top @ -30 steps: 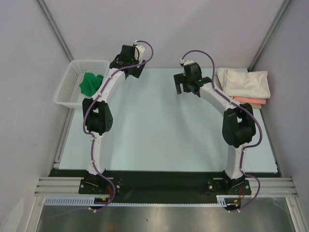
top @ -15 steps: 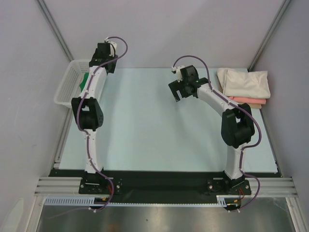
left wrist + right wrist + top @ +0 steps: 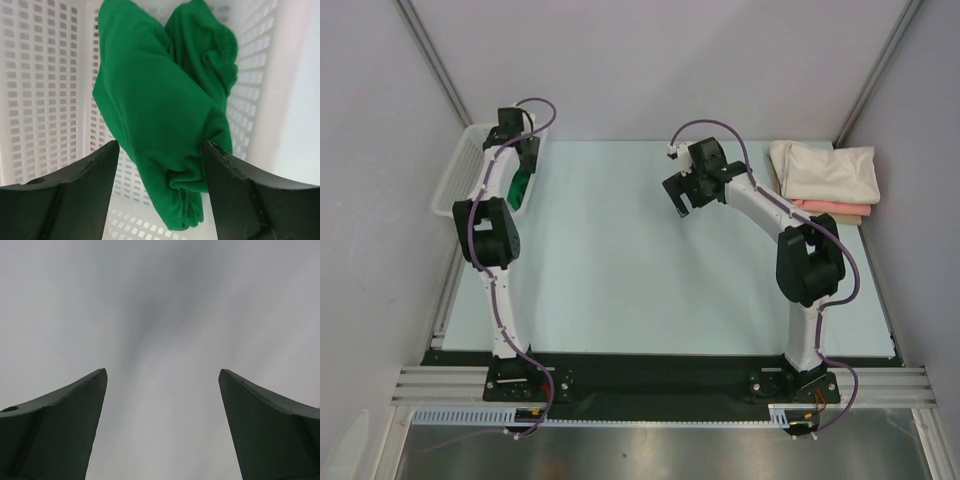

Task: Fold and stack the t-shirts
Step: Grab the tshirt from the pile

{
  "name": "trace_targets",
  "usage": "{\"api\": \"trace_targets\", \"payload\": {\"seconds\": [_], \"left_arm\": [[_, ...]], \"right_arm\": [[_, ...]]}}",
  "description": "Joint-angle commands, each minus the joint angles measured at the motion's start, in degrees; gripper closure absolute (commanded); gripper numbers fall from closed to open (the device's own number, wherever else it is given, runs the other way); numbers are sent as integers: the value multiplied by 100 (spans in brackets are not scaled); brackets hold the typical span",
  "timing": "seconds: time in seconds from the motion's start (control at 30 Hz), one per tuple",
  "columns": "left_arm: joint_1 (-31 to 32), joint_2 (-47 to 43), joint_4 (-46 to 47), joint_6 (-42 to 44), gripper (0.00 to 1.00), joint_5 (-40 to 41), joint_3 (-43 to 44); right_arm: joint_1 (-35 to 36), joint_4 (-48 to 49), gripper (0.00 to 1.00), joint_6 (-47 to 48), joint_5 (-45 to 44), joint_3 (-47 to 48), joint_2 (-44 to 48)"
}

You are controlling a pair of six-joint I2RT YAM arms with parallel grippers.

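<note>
Nearest, table (image 3: 640, 280): the pale surface between the arms is judged to be kept as the folding area.
Right gripper (image 3: 162, 371): the jaws are spread wide and nothing is held. It is hung over the table's far half, apparently parked in wait; only blurred grey is seen between its fingers.
Left gripper (image 3: 160, 145): the fingers are partly opened and nothing is gripped yet. It is aimed down into the basket, presumably for a pick.
Green t-shirt (image 3: 160, 95): it is bunched inside the white mesh basket (image 3: 45, 75) at the far left, not yet unfolded.
Stack: a folded cream t-shirt (image 3: 825, 170) is laid on a salmon-pink t-shirt (image 3: 840, 211) at the far right.
Change: since a second ago, the left arm has been swung outward over the basket, the right gripper shifted slightly left, and the stack left untouched.
</note>
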State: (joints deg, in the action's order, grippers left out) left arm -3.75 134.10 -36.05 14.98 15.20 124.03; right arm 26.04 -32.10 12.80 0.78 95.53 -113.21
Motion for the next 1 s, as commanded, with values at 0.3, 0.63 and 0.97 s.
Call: {"api": "trace_targets", "payload": {"seconds": [0.3, 0.63, 0.97], "left_arm": [[-170, -51, -148, -198, 25, -852, 7], [-240, 151, -42, -66, 36, -466, 139], [-179, -77, 256, -109, 100, 35, -54]], "right_arm": [[32, -113, 0, 162, 89, 590, -263], [68, -16, 0, 214, 89, 291, -175], [76, 72, 0, 214, 89, 397, -325]]}}
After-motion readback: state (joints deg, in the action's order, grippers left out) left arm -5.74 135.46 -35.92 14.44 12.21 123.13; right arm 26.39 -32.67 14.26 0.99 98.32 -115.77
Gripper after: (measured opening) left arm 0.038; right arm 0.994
